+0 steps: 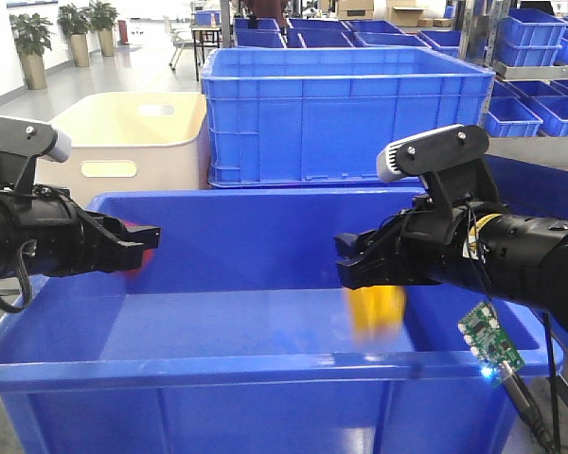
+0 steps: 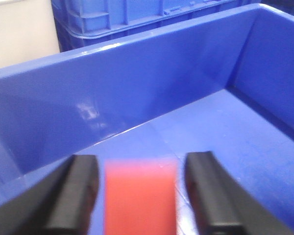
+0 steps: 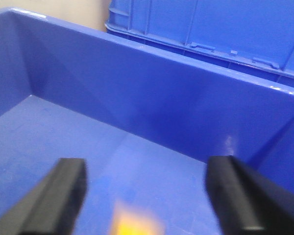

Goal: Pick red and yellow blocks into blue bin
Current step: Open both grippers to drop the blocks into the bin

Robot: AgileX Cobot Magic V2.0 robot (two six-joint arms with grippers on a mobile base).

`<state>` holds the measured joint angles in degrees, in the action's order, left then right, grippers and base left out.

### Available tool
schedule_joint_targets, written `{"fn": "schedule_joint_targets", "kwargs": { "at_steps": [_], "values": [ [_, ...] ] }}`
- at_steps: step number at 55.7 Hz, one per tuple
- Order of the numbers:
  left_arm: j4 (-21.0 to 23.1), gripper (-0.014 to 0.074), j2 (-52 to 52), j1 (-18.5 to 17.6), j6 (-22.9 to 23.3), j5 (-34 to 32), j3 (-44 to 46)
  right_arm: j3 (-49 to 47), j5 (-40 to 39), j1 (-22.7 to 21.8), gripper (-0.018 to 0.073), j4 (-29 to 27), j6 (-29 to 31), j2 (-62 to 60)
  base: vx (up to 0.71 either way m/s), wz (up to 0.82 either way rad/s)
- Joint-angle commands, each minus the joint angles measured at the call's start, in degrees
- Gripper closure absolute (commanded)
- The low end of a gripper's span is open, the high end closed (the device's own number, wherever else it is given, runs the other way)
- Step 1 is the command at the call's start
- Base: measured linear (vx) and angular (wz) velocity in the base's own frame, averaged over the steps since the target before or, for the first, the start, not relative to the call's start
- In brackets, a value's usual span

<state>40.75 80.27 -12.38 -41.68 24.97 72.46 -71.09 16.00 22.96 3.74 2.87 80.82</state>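
Yellow brick (image 1: 377, 312), blurred, hangs just below the right gripper (image 1: 360, 271), its jaws spread, above the blue bin (image 1: 265, 364) floor. Red cube (image 2: 139, 196) sits between the left gripper's (image 2: 142, 196) parted fingers; only the wrist view shows gaps either side.

The blue bin (image 1: 265, 364) looks like smooth moulded plastic, its walls and rolled rim glossy enough to catch pale highlights, while its floor reads duller and faintly scuffed in the wrist views. Behind it, the ribbed blue crate (image 1: 346, 118) is a similar hard plastic with a slight sheen, and the cream tub (image 1: 133, 142) at far left is smooth plastic with a softer, satiny finish. The left gripper (image 2: 137, 196) and right gripper (image 3: 147, 196) have matt black fingers, the red block (image 2: 139, 196) and yellow block (image 1: 377, 312) look like plain plastic though blurred, and a bare green circuit board (image 1: 490, 342) hangs at near right.
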Motion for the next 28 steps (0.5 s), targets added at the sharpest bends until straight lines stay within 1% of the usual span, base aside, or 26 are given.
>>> {"fn": "schedule_joint_targets", "kwargs": {
  "at_steps": [1,6,8,10,11,14,15,16,17,18,20,21,22,23,24,25,28],
  "values": [
    [2.0,-0.0001,-2.2,-0.2,-0.1,-3.3,2.3,-2.2,-4.7,-0.2,-0.0111,0.5,0.6,-2.2,0.0,0.0],
    [2.0,0.0016,-3.3,-0.2,-0.1,-1.9,2.3,-2.2,-3.7,-0.2,-0.0095,0.4,-0.1,-3.4,0.0,0.0],
    [1.9,0.0038,-4.0,-0.2,-0.2,-1.4,2.3,-2.2,-2.6,-0.2,-0.0074,0.3,-0.8,-4.5,0.0,0.0],
    [1.5,0.0083,-5.0,0.0,-0.2,-0.5,2.3,-2.2,-1.3,-0.2,-0.0041,0.4,-1.4,-5.6,0.0,0.0],
    [1.3,0.0104,-5.6,0.0,-0.2,-0.2,2.3,-2.2,-0.3,-0.2,-0.0015,0.5,-1.6,-6.3,0.0,0.0],
    [-0.3,0.0211,-7.8,0.1,-0.1,1.5,2.3,-2.2,2.6,-0.2,0.0076,1.7,-1.6,-8.7,0.0,0.0],
    [-1.1,0.0261,-8.7,0.1,0.1,2.1,2.3,-2.2,4.5,-0.2,0.0132,2.6,-1.6,-9.7,0.0,0.0],
    [-1.7,0.0315,-9.7,0.1,0.4,2.7,2.3,-2.2,5.6,-0.2,0.0164,3.2,-1.6,-10.4,0.0,0.0],
    [-2.1,0.0353,-10.4,0.1,0.6,3.1,2.3,-2.2,7.2,-0.2,0.0214,4.1,-1.6,-11.5,0.0,0.0],
    [-2.7,0.0414,-11.4,0.1,0.9,3.7,2.3,-2.2,8.3,-0.2,0.0249,4.6,-1.6,-12.2,0.0,0.0],
    [-3.6,0.0537,-13.5,0.1,1.9,4.7,2.3,-2.1,11.7,-0.2,0.0361,6.0,-2.1,-14.5,0.0,0.0],
    [-3.9,0.0577,-14.2,0.1,2.7,5.3,2.3,-2.0,13.3,-0.2,0.04,6.6,-2.3,-15.7,0.0,0.0],
    [-4.4,0.0608,-15.2,0.1,3.3,5.7,2.3,-2.0,15.1,-0.2,0.0458,6.8,-2.9,-16.8,0.0,0.0],
    [-4.6,0.0607,-15.8,0.1,4.1,6.4,2.3,-2.0,16.3,-0.2,0.0497,7.1,-2.9,-17.5,0.0,0.0],
    [-4.7,0.0606,-16.8,0.1,4.6,6.8,2.3,-2.0,18.0,-0.2,0.0554,7.3,-2.9,-18.6,0.0,0.0],
    [-4.7,0.0605,-17.5,0.1,5.4,7.6,2.1,-1.9,19.1,-0.2,0.0578,7.3,-3.2,-19.8,0.0,0.0],
    [-4.6,0.0605,-20.6,0.1,7.0,9.5,0.9,-0.4,21.3,-0.2,0.0575,7.6,-3.3,-23.3,0.0,0.0]
  ]
}}
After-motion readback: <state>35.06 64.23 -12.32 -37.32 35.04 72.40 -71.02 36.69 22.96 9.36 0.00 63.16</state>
